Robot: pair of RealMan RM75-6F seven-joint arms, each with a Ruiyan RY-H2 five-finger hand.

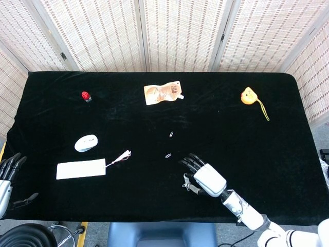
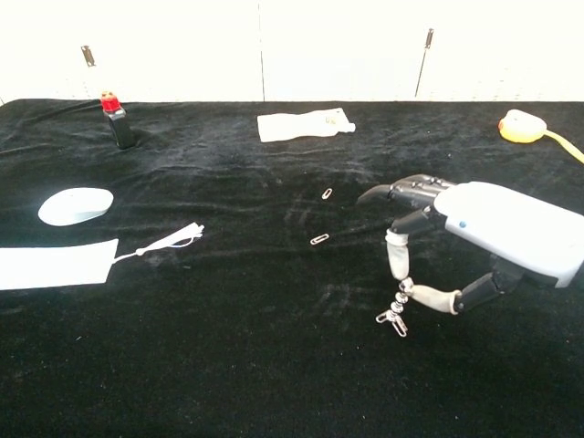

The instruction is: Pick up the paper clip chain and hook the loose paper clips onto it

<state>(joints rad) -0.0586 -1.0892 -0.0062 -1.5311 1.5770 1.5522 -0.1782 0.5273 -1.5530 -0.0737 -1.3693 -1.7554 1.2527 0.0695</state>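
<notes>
Right hand [image 2: 484,239] pinches the paper clip chain [image 2: 396,308] between thumb and a fingertip, other fingers spread, chain dangling to the black tabletop [image 1: 267,154]. 2 loose paper clips [image 2: 319,239] lie at its 10 o'clock. Left hand [image 1: 7,177] hangs open-fingered off the table's 8 o'clock edge.

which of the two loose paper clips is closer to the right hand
The nearer paper clip, lying lower on the black cloth, is closer to the right hand. The other paper clip lies farther back, toward the pouch.
</notes>
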